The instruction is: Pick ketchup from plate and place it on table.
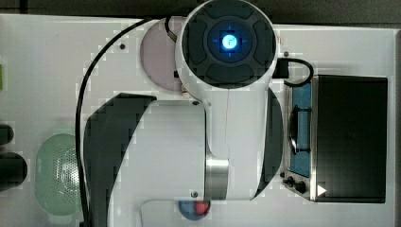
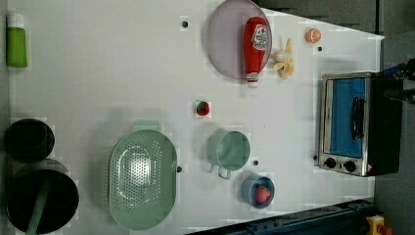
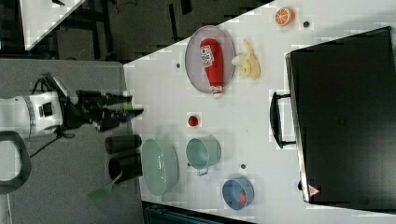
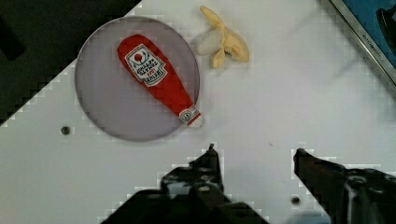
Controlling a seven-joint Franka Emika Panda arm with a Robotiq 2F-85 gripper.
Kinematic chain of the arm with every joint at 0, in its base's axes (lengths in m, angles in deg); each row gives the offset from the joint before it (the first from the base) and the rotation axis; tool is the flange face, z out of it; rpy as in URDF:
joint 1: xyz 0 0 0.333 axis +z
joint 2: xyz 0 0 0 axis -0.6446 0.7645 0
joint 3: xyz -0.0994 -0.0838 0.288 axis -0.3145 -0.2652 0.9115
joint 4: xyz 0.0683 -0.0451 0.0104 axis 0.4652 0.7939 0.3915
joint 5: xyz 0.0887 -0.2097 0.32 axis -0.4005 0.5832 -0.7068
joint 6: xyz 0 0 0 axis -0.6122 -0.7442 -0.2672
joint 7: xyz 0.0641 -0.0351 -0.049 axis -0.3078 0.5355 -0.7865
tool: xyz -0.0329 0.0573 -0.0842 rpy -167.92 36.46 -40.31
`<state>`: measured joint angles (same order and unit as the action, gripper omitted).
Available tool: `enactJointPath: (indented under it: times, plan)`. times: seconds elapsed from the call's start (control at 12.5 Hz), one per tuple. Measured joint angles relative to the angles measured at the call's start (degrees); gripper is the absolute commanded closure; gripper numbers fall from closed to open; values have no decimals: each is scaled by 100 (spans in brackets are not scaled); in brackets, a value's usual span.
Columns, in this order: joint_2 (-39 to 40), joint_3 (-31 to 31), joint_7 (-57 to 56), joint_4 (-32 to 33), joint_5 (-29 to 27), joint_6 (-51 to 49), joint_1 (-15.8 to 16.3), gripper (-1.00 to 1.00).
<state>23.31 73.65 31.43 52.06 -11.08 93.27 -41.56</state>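
With nothing between its fingers, the pincer (image 4: pixel 254 151) hangs partly open above bare desk (image 4: pixel 289 93), so no grasp has begun. Beyond it the ketchup (image 4: pixel 156 79) lies flat across the plate (image 4: pixel 102 116), white cap poking just over the rim, probably the easiest end to reach. A peeled banana (image 4: pixel 224 42) sits just past the plate.

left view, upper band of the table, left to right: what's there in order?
Green bottle with white cap → large pale lilac round plate → red ketchup bottle lying on it → peeled yellow banana → round orange slice.
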Motion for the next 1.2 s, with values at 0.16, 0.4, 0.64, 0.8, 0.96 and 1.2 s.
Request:
enactJointPath:
  times: [0.16,0.4,0.64,0.8,0.96,1.2]
  plan:
    - [-404,259,0,330,-32,-723,-279,-82]
    - [-779,279,-1,453,-90,-781,-357,-100]
    - [-436,393,-45,246,-81,-499,-426,-100]
    - [50,419,-108,224,-82,-75,-402,-100]
    - [647,456,-296,263,-138,180,-405,-100]
    - [1496,449,-966,420,-132,681,-423,-100]
